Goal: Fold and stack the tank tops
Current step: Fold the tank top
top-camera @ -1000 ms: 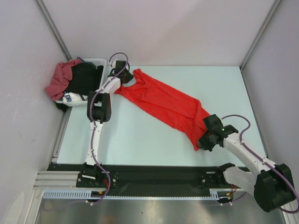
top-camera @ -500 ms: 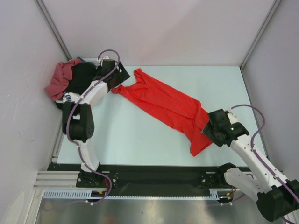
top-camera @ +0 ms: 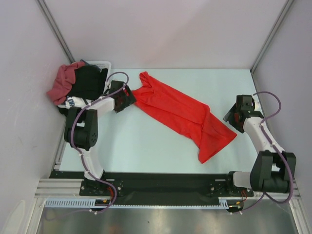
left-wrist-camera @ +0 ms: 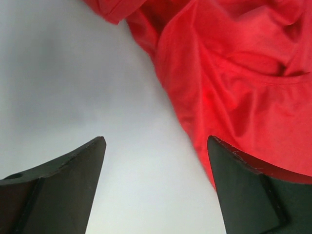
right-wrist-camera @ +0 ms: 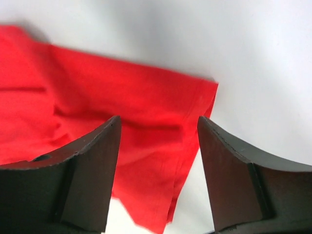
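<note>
The bright red tank top lies stretched diagonally on the pale table, straps at the far left and hem at the near right. My left gripper stands open just left of the strap end; in the left wrist view its jaws frame bare table, with the red cloth beside the right finger. My right gripper stands open just right of the hem, and its wrist view shows the hem corner below the open jaws. The maroon tank top hangs in the pile at the far left.
A white bin at the far left corner holds black garments and a white cloth with dark lettering. Grey walls close in the table on three sides. A black rail carrying the arm bases runs along the near edge.
Both grippers opened and let go of the red top. The left one pulled back from the straps; the right one swung out to the right, leaving the hem spread wider.
</note>
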Robot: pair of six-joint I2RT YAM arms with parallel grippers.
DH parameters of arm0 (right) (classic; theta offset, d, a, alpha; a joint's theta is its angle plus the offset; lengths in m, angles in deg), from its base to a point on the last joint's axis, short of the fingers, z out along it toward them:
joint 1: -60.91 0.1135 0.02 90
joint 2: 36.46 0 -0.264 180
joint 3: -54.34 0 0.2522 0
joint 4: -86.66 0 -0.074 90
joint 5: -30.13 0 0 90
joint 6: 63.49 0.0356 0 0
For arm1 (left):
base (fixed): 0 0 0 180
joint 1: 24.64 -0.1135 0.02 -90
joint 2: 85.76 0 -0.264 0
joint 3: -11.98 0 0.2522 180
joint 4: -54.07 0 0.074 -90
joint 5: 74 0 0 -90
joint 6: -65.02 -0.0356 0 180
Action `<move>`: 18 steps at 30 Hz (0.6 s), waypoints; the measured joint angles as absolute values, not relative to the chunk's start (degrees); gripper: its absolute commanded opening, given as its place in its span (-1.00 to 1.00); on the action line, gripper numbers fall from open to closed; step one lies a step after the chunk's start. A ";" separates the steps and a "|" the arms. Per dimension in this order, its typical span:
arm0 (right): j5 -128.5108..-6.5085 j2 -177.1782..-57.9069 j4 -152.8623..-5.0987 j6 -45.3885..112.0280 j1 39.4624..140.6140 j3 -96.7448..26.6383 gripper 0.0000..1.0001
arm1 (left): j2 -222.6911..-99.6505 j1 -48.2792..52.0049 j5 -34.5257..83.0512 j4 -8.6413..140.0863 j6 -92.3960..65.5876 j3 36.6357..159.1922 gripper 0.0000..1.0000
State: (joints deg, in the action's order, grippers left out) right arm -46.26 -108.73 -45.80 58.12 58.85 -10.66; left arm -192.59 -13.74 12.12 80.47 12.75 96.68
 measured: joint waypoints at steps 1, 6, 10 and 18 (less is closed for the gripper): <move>-47.20 -110.66 -46.47 57.77 57.36 -10.68 0.40 | -193.97 -13.85 12.19 80.36 13.15 96.73 0.91; -50.11 -116.69 -49.07 58.91 53.08 -9.68 0.96 | -198.47 -14.29 12.60 80.14 14.68 100.51 1.00; -49.78 -117.78 -50.04 60.39 52.53 -7.87 0.93 | -203.39 -14.55 12.82 79.81 15.77 105.93 0.99; -49.24 -121.30 -51.65 64.02 51.90 -3.67 -0.52 | -209.64 -14.79 14.15 77.43 19.99 112.90 -0.37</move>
